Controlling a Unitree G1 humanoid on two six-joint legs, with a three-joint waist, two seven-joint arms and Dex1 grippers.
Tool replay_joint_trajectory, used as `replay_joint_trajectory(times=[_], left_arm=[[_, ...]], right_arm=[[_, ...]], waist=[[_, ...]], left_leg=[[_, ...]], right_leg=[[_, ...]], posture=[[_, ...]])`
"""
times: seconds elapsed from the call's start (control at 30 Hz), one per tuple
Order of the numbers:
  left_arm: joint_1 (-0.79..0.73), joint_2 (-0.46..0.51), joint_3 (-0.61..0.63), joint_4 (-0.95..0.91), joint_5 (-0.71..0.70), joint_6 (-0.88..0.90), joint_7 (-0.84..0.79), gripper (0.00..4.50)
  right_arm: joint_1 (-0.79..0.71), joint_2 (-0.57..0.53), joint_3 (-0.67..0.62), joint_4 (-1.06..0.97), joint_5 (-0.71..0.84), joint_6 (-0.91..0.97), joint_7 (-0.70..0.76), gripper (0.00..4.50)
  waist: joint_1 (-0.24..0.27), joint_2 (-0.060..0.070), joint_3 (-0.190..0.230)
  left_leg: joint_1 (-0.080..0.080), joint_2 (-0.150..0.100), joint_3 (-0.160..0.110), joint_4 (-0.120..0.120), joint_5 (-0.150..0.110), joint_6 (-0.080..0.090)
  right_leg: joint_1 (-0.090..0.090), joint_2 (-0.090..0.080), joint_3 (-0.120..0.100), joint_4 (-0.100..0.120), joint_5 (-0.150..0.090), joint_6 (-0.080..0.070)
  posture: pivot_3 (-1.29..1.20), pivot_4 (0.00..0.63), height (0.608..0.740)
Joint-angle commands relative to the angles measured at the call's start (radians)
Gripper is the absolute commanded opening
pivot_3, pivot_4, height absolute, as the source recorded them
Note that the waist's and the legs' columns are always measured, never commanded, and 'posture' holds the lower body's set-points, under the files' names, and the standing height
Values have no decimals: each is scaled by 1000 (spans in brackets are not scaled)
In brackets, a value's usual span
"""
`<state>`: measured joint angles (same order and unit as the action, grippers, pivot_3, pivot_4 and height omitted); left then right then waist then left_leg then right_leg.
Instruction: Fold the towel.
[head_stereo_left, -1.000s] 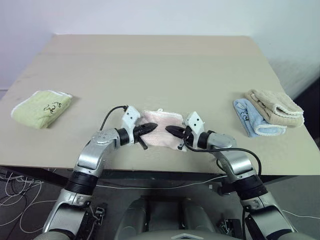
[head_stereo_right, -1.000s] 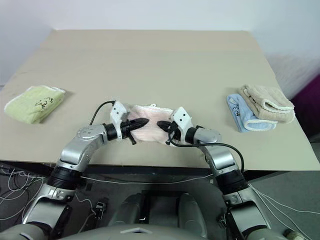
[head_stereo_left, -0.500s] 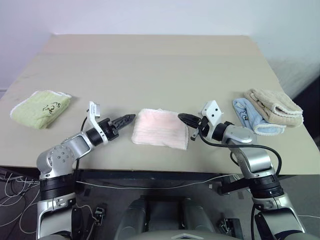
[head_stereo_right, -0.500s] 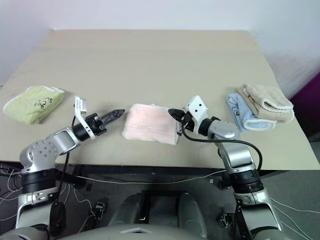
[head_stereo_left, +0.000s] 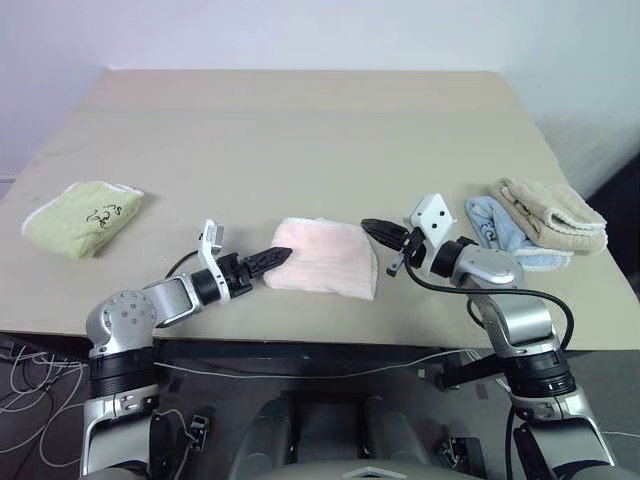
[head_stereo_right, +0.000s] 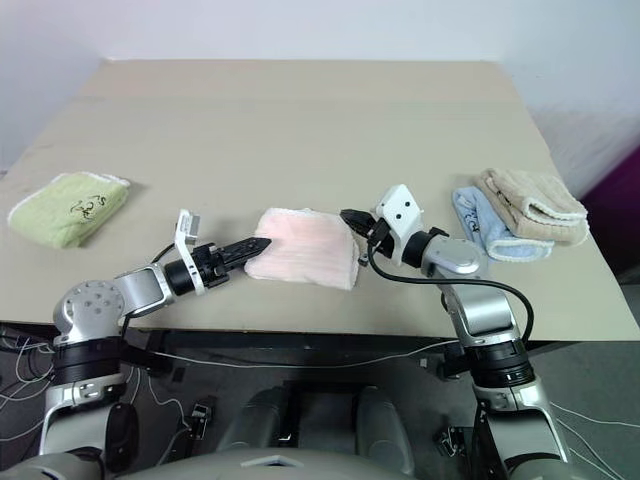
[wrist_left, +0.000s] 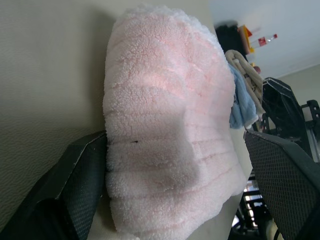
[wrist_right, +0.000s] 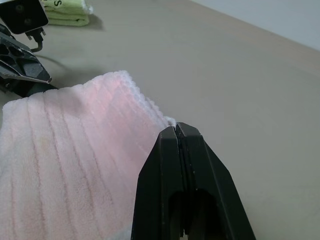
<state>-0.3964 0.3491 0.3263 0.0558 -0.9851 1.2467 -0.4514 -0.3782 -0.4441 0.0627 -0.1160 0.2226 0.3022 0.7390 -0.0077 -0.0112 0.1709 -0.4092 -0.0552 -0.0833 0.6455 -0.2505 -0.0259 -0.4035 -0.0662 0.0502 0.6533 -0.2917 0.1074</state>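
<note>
The towel (head_stereo_left: 325, 258) is pale pink and lies folded into a small pad near the table's front edge. My left gripper (head_stereo_left: 278, 256) is low at the pad's left edge. In the left wrist view its fingers (wrist_left: 75, 185) stand wide open on either side of the near end of the towel (wrist_left: 170, 125), holding nothing. My right gripper (head_stereo_left: 368, 227) hovers at the pad's far right corner. Its fingers (wrist_right: 177, 150) are pressed shut with nothing between them, just above the towel (wrist_right: 65, 145).
A folded light green towel (head_stereo_left: 82, 216) lies at the table's left. A light blue towel (head_stereo_left: 482, 222) and a beige one (head_stereo_left: 550, 215) lie together at the right. The tan table (head_stereo_left: 300, 130) stretches away behind the pad.
Both grippers came off the pink pad. The left one swung out left, opened and rolled, then returned to the pad's left edge. The right one drew back to the right and rose, still shut.
</note>
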Motion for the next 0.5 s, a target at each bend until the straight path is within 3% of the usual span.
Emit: replay_joint_trajectory(times=[0.03, 0.23, 0.33, 0.5], left_arm=[[10, -41, -48, 13, -16, 91, 27, 4468], [0, -96, -31, -21, -61, 146, 57, 4468], [-4, -110, -16, -24, -68, 157, 68, 3833], [-1, -128, 2, -32, -74, 158, 76, 2200]], right_arm=[[-1, -11, -29, -45, 20, 1, -8, 0], [6, -15, -32, -49, 18, -3, -12, 0], [8, -15, -34, -51, 18, -2, -13, 0], [6, -15, -33, -46, 15, -4, -14, 0]], waist=[[3, 0, 0], [18, 0, 0], [20, 0, 0], [17, 0, 0]], left_leg=[[0, 0, 0, 0, 0, 0], [0, 0, 0, 0, 0, 0], [0, -1, 0, 1, 0, 0], [0, -1, 0, 1, 0, 0]], right_leg=[[0, 0, 0, 0, 0, 0], [0, 0, 0, 0, 0, 0], [1, 0, 0, -1, 0, 0], [0, 0, 0, 0, 0, 0]], posture=[[0, 150, 740], [0, 150, 740], [0, 150, 740], [0, 150, 740]])
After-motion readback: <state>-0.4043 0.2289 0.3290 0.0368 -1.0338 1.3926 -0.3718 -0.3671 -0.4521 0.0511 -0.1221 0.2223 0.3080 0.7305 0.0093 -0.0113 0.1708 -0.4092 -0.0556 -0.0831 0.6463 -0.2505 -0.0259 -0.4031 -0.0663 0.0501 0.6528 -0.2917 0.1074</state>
